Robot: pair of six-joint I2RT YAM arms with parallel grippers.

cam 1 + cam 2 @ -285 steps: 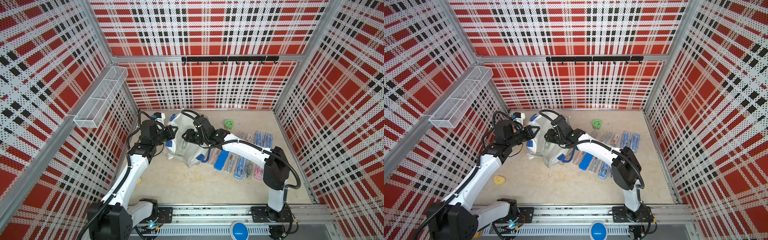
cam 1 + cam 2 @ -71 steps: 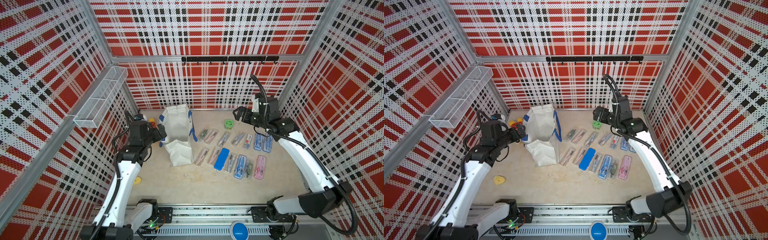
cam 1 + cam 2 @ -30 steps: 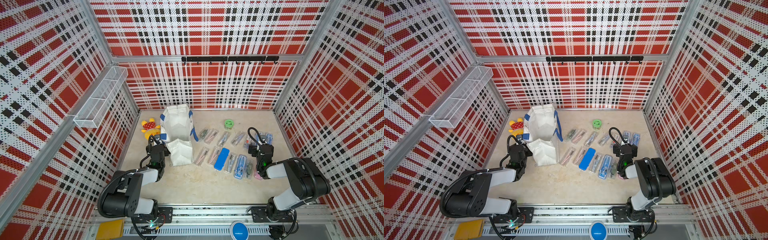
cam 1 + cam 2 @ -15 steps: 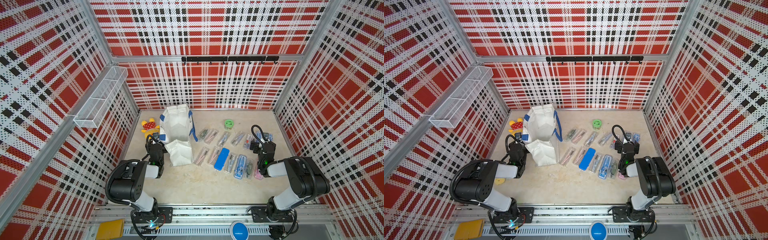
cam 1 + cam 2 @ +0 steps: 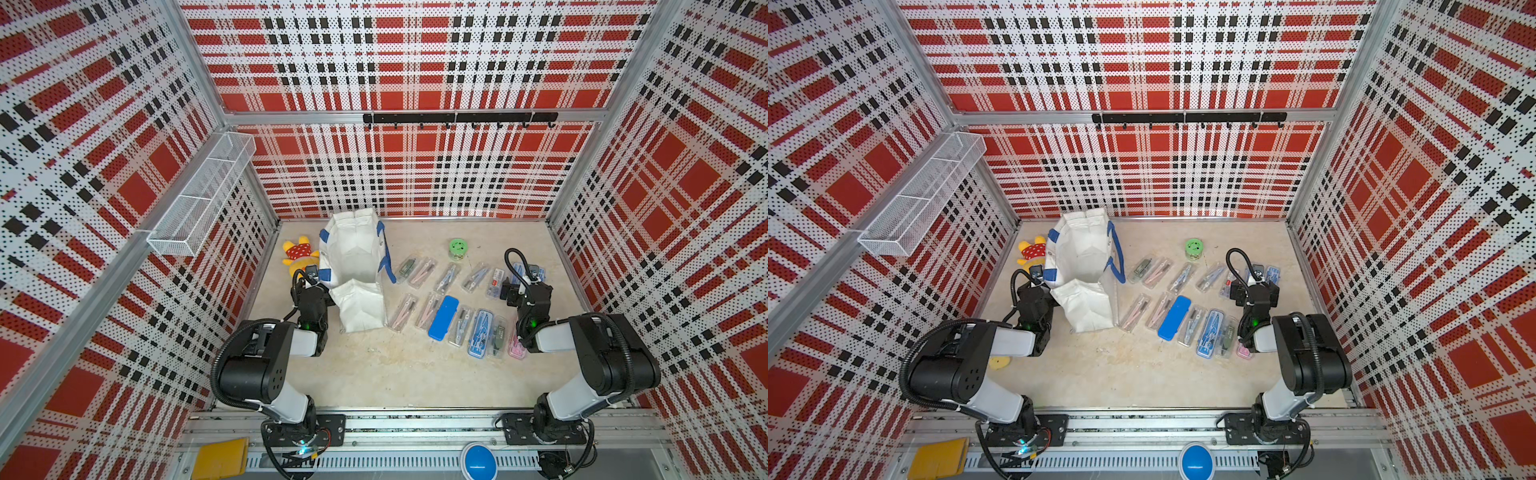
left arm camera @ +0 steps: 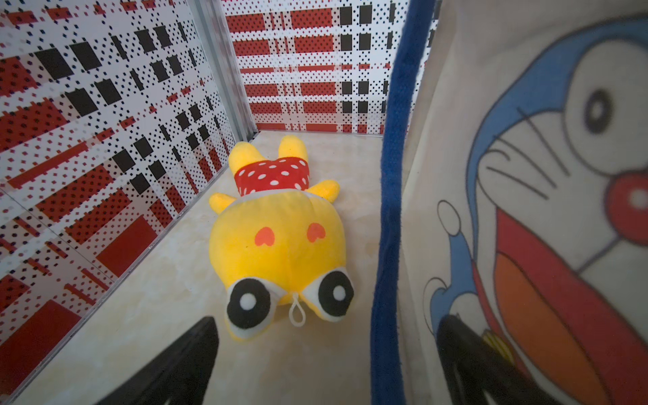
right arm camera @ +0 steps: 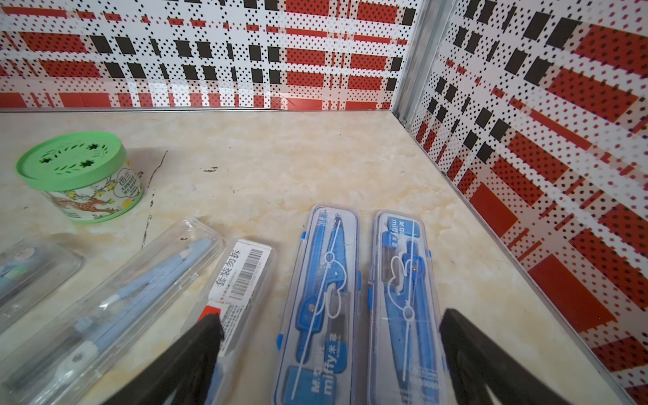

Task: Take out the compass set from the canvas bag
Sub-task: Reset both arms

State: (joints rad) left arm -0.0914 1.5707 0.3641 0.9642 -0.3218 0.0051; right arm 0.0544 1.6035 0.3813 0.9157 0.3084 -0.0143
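White canvas bag with blue straps point(image 5: 353, 257) stands by the left arm, with compass sets in clear plastic cases point(image 5: 446, 278) spread beside it. Left gripper point(image 6: 326, 326) and right gripper point(image 7: 329, 319) have jaws wide and empty. Looks done; lift clear of the cases when retreating.

In both top views you can see into the canvas bag point(image 5: 353, 253): its open mouth shows only pale fabric, and it looks empty. Near the right edge of the table point(image 5: 395, 374) the right arm point(image 5: 552, 334) covers most of a pink case point(image 5: 516, 351). In the left wrist view the bag's cat print point(image 6: 561, 217) runs off the picture, and of the left gripper point(image 6: 328, 326) only the finger ends show.
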